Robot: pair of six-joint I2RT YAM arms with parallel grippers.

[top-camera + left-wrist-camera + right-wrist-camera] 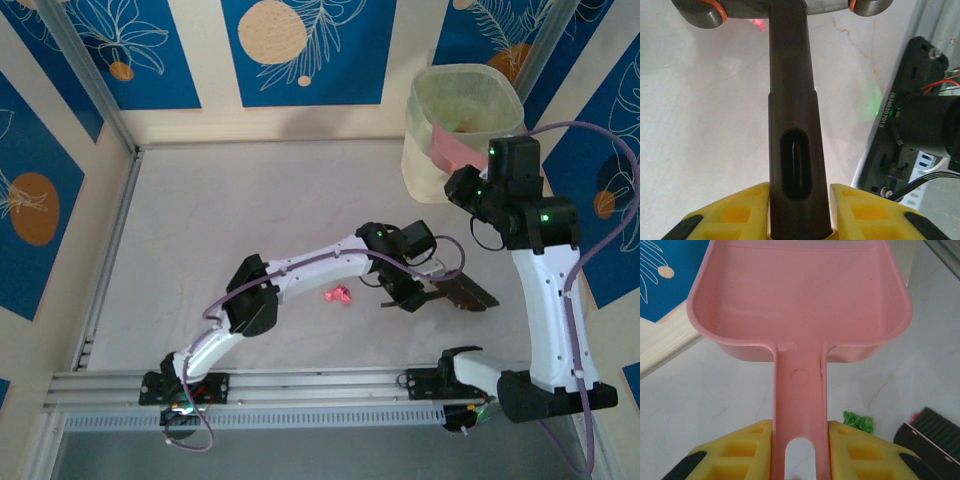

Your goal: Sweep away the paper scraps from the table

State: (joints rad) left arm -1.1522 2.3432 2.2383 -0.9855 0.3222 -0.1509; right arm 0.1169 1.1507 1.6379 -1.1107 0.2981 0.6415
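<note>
Above the worktop (200, 220), by the upper-right bin (440, 100), a pink dustpan (800, 295) is clamped in the right tool (800, 442), a black brush (465, 292) in the left tool (800, 210); the red paper scrap (338, 294) at centre is best swept low.

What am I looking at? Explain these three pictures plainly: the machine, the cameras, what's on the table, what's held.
Two white robot arms are bolted to the near edge of a white table. The overhead picture looks down on both; the other two come from a camera on each wrist, its yellow fingers at the bottom. The left gripper is shut on a black brush, the right gripper on an empty pink dustpan raised beside a translucent bin. A pink paper scrap lies on the table, a green scrap near the brush's bristles.
</note>
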